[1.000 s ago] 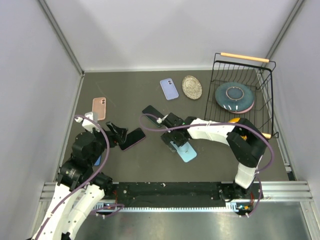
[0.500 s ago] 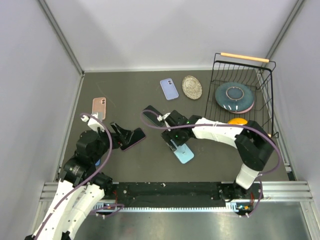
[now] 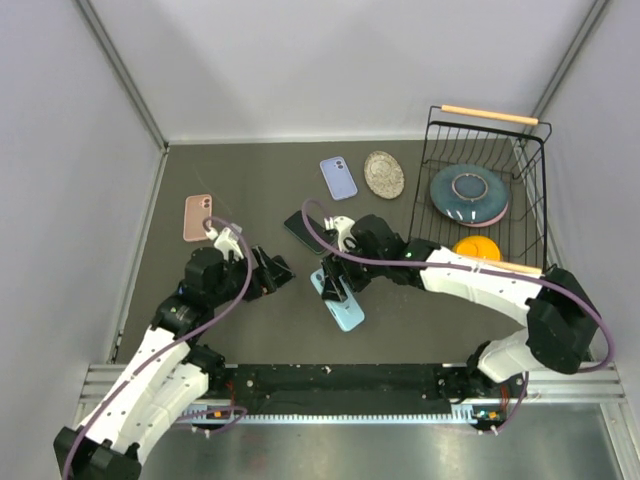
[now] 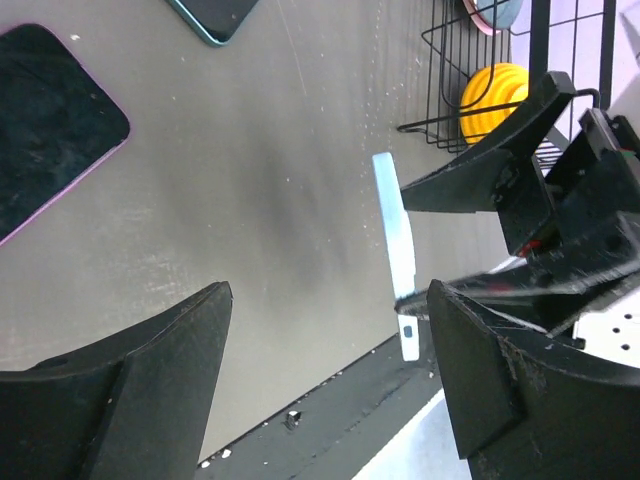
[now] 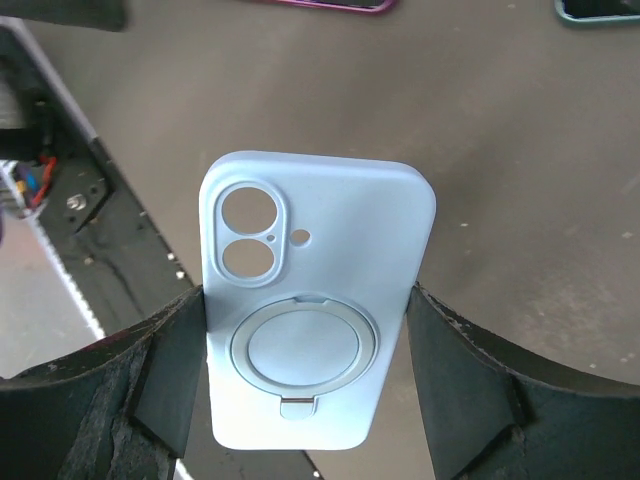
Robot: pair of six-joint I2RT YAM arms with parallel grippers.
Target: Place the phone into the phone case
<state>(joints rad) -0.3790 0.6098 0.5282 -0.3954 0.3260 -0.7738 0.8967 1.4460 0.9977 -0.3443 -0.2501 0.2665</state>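
Walls left, far and right of the table; rail along the near edge. Basket filling the far right, with plate and orange thing inside. Along the far side: pink phone well apart to the left, lavender phone and oval dish close together. Teal-edged phone just far of the right gripper. Open tabletop between the two grippers and on to the near rail.

Right arm stretched low from near right to the middle, gripper clamped on the case by both long sides, ring-stand back toward the wrist camera. Left arm bent in from near left, left gripper spread wide, holding nothing, facing the case's thin edge. Phone, dark with purple rim, flat on the table beside the left gripper, outside its fingers.
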